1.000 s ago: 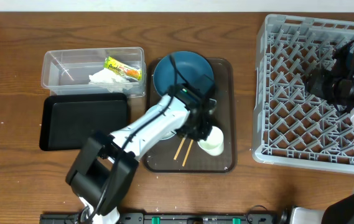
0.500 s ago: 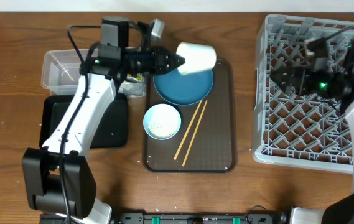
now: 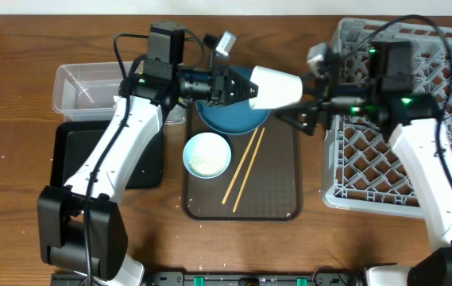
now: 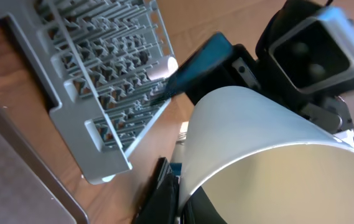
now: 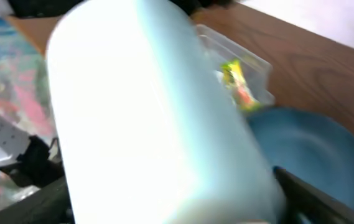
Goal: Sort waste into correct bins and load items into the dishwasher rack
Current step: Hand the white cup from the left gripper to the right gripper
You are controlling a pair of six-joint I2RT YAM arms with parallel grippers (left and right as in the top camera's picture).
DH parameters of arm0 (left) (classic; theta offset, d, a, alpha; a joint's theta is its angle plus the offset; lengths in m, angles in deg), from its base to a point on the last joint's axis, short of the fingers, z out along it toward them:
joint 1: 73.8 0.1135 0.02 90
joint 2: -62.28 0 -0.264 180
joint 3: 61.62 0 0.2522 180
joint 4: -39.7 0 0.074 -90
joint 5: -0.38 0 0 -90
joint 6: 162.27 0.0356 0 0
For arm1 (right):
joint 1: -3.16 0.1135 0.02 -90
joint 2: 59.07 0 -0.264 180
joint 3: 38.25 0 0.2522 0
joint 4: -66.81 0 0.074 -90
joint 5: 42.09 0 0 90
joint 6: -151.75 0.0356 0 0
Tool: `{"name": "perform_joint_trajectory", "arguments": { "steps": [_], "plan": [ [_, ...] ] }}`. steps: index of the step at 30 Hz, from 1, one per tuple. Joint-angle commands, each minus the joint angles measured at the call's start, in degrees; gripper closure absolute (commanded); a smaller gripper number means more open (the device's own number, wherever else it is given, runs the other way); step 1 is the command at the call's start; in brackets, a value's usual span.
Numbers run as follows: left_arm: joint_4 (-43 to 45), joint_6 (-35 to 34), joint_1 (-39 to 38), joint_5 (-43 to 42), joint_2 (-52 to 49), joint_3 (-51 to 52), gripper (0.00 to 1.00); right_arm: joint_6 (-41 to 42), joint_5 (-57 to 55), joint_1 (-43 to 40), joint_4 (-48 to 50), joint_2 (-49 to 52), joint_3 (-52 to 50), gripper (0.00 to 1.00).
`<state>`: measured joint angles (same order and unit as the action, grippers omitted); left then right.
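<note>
Whitish cup [image 3: 275, 87] was up in the air on its side, above the far right rim of the blue plate [image 3: 229, 121], btwn the two arms. L arm reached in from the clear tub [image 3: 83, 87] side w/ the left claw [image 3: 241, 86] clamped on the cup's left end. Right claw [image 3: 299, 102] came in from the rack [image 3: 384, 171] side w/ fingers apart, straddling the cup's other end; one dark finger [image 3: 289, 116] showed just below the cup, prob. not touching it, though the R wrist view was too blurred to be sure. In that view the cup filled most of the frame, w/ the plate and a yellow-green wrapper [image 5: 239, 87] in the tub behind it.

Plate sat at the far end of the brown tray [image 3: 277, 195] on the desk [image 3: 19, 119]. Nearer on the tray, a white bowl [image 3: 206, 155] stood upright, w/ two chopsticks [image 3: 244, 167] lying diagonally just to its right. Black tray [image 3: 75, 159] lay beside the tub, partly under the L arm. Rack sat just to the right of the brown tray
</note>
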<state>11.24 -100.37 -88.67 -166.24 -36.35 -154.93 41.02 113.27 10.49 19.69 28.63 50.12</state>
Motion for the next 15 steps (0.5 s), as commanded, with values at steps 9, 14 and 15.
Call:
{"name": "perform_joint_trajectory", "arguments": {
  "steps": [9, 14, 15],
  "plan": [
    [0.31, -0.26, 0.00, -1.79, -0.72, -0.57, 0.94, -1.16, 2.32, 0.39, 4.24, 0.04, 0.28, 0.22],
    [0.31, -0.28, 0.00, -0.90, -0.72, -0.57, 0.94, -1.14, 4.83, -1.44, 4.31, 0.04, 0.28, 0.27],
    [0.33, -0.26, 0.00, -0.72, -0.72, -0.57, 0.94, -1.14, 5.01, -1.42, 4.33, 0.04, 0.28, 0.28]
  ]
}}
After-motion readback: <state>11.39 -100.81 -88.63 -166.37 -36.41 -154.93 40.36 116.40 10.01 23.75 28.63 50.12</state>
